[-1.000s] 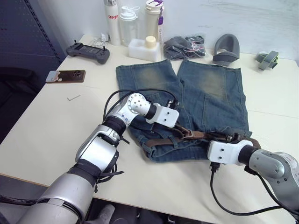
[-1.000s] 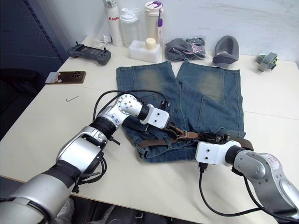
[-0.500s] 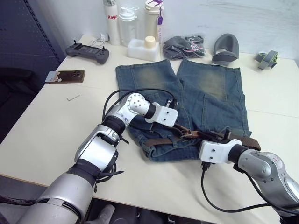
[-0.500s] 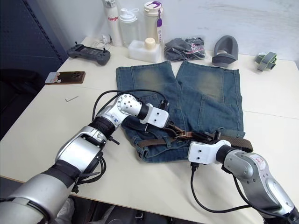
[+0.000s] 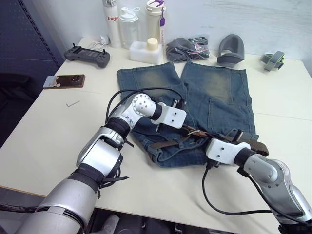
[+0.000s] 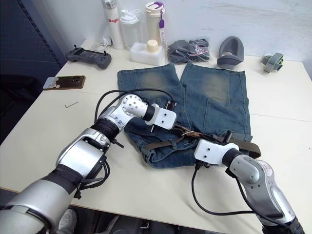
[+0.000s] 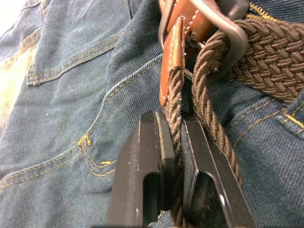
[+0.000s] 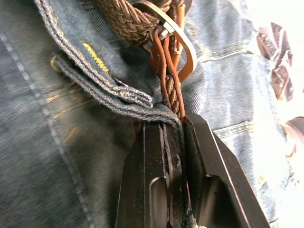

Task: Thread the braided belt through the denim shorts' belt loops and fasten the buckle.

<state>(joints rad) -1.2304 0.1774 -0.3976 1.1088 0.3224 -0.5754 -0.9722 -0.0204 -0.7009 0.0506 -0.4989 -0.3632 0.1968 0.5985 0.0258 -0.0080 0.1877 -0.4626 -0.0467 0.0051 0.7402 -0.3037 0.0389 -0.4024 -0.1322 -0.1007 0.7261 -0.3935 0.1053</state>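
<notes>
Left wrist view: the left claw (image 7: 173, 156) is seen pinched narrow on a strand of the braided belt (image 7: 266, 54), with the buckle (image 7: 223, 28) lying just beyond its fingertips and the brown leather end standing between claw and frame. A second braided strand is carried alongside the held one, a little apart from it, and is passed up through the buckle's frame. In the right wrist view the right claw (image 8: 173, 142) is closed tight on a fold of waistband edge together with the belt's thin leather tip, and the buckle is met again just ahead of its fingertips.

From the head views the denim shorts (image 5: 214, 95) are laid flat on the counter (image 5: 53, 141), legs pointing away from both claws, and the belt is seen running along the waistband between the two claws and on past the right claw toward the shorts' side. The threading is therefore judged largely done, though the belt loops cannot be counted or checked one by one. Whether the prong is seated in the weave cannot be told. What is judged left is the fastening itself: the tip drawn fully through the frame, the prong set, and the loose end tucked.
</notes>
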